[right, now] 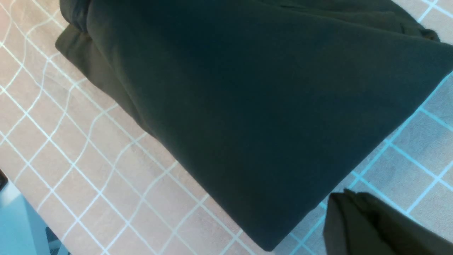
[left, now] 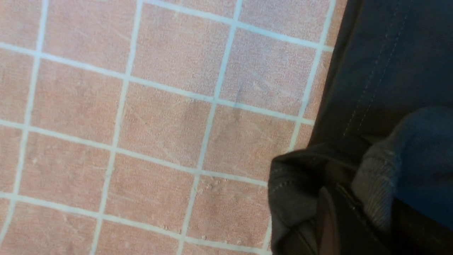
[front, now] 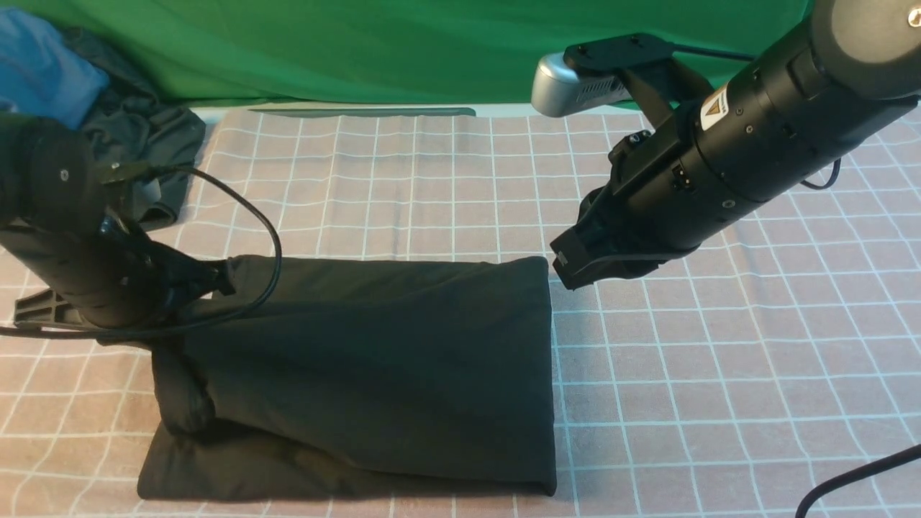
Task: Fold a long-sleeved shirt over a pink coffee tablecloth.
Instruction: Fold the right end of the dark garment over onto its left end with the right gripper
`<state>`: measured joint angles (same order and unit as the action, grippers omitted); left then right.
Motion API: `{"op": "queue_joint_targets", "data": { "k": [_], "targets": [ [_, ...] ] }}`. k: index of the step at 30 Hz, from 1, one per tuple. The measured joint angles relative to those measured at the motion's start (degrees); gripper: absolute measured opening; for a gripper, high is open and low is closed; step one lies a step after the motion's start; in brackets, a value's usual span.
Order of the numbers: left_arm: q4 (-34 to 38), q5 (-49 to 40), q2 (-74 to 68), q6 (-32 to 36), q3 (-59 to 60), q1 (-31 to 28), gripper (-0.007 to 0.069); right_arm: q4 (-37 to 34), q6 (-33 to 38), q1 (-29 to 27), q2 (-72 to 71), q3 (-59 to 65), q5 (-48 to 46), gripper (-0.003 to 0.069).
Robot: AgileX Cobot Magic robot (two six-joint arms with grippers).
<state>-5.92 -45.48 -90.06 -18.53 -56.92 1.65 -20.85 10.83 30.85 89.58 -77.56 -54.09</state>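
Note:
The black long-sleeved shirt (front: 374, 360) lies folded into a thick rectangle on the pink coffee tablecloth (front: 719, 360). My left gripper (front: 219, 277) is at the shirt's far left corner, shut on bunched black cloth. In the left wrist view a hem with stitching and a ribbed cuff (left: 375, 173) crowd around the gripper (left: 332, 212). My right gripper (front: 565, 273) hovers just off the shirt's far right corner, shut and holding nothing. In the right wrist view its closed tips (right: 345, 202) sit over the grid cloth (right: 88, 159) beside the shirt's edge (right: 247, 106).
A green cloth (front: 396, 50) hangs across the back. A smaller dark garment (front: 144, 137) bunched with blue cloth (front: 43, 72) lies at the far left. Cables loop by the left arm (front: 266, 244) and at the near right (front: 856, 475).

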Motion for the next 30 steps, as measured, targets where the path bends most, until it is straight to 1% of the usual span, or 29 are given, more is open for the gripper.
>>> {"op": "queue_joint_targets", "data": {
  "k": [2, 4, 5, 7, 8, 10, 13, 14, 16, 17, 19, 22, 23, 28, 30],
  "targets": [
    [-0.1, 0.4, 0.0, 0.5, 0.0, 0.0, 0.0076, 0.0, 0.0, 0.0, 0.0, 0.0, 0.0, 0.0037],
    [-0.6, 1.3, 0.0, 0.7, 0.0, 0.0, 0.0127, -0.1, 0.0, 0.0, 0.0, 0.0, 0.0, 0.0037],
    [-1.1, 1.7, 0.0, 0.8, -0.1, 0.0, 0.0158, -0.1, 0.0, 0.0, 0.0, 0.0, 0.0, 0.0037],
    [-2.4, 1.1, 0.0, 0.8, -0.9, 0.0, 0.0243, -0.1, 0.0, 0.0, 0.0, 0.0, 0.0, 0.0037],
    [-2.5, -0.8, 0.1, 0.6, -1.8, 0.0, 0.0293, -0.1, 0.0, 0.0, 0.0, 0.0, 0.0, 0.0037],
    [-1.4, -6.5, 0.8, -0.3, -3.3, 0.0, 0.0359, -0.2, 0.0, 0.0, 0.0, 0.0, 0.1, 0.0037],
    [1.9, -12.1, 2.6, -0.3, -3.4, 0.0, 0.0386, -0.2, 0.0, 0.0, 0.0, 0.0, 0.1, 0.0037],
    [4.6, -13.8, 3.7, 0.8, -2.8, 0.0, 0.0392, -0.2, 0.0, 0.0, 0.0, 0.0, 0.1, 0.0037],
    [8.4, -14.5, 5.9, 3.1, -0.7, 0.0, 0.0391, -0.2, 0.0, 0.0, 0.0, 0.0, 0.1, 0.0037],
    [8.4, -14.5, 6.2, 3.4, -0.4, 0.0, 0.0391, -0.2, 0.0, 0.0, 0.0, 0.0, 0.1, 0.0037],
    [10.4, -12.7, 8.6, 4.9, 4.1, 0.0, 0.0391, -0.2, 0.0, 0.0, 0.0, 0.0, 0.2, 0.0037],
    [9.5, -7.5, 9.8, 5.6, 9.1, 0.0, 0.0400, -0.2, 0.0, 0.0, 0.0, 0.0, 0.4, 0.0037],
    [9.3, -7.2, 9.8, 5.6, 9.1, 0.0, 0.0400, -0.2, 0.0, 0.0, 0.0, 0.0, 0.4, 0.0037],
    [9.3, 1.2, 9.8, 6.6, 14.5, 0.0, 0.0486, -0.2, 0.0, 0.0, 0.0, 0.0, 0.4, 0.0037],
    [9.3, 3.3, 9.8, 7.5, 15.4, 0.0, 0.0507, -0.2, 0.1, 0.0, 0.0, 0.0, 0.4, 0.0037]
  ]
}}
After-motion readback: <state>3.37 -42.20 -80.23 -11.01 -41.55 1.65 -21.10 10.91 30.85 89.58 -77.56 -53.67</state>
